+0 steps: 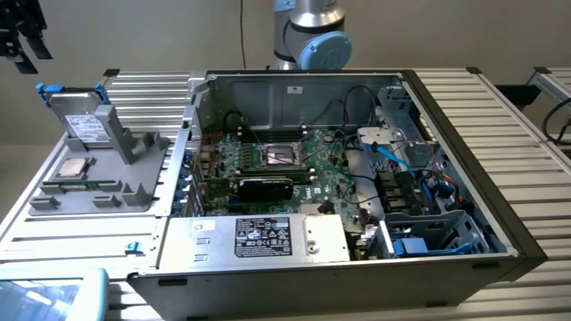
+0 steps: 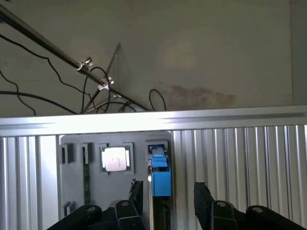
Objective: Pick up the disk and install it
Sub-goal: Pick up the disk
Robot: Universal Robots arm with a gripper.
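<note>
The disk [image 1: 87, 120], silver with a white label and a blue bracket, stands upright in a slot of the grey holder [image 1: 98, 194] at the exterior view's left. My black gripper [image 1: 20, 37] hangs above and to the left of it there. In the wrist view the disk [image 2: 159, 167] shows edge-on as a blue strip. It lies between the two fingers [image 2: 136, 191], which stand apart on either side of it. The gripper [image 2: 168, 188] is open and neither finger grips the disk.
A small square processor chip [image 1: 71, 168] lies on the same holder. The open computer case [image 1: 499, 221] fills the middle of the slatted table, with the motherboard [image 1: 277, 160], a silver box with a black label [image 1: 267, 237] and a drive cage [image 1: 437, 234]. The robot base [image 1: 308, 40] stands behind.
</note>
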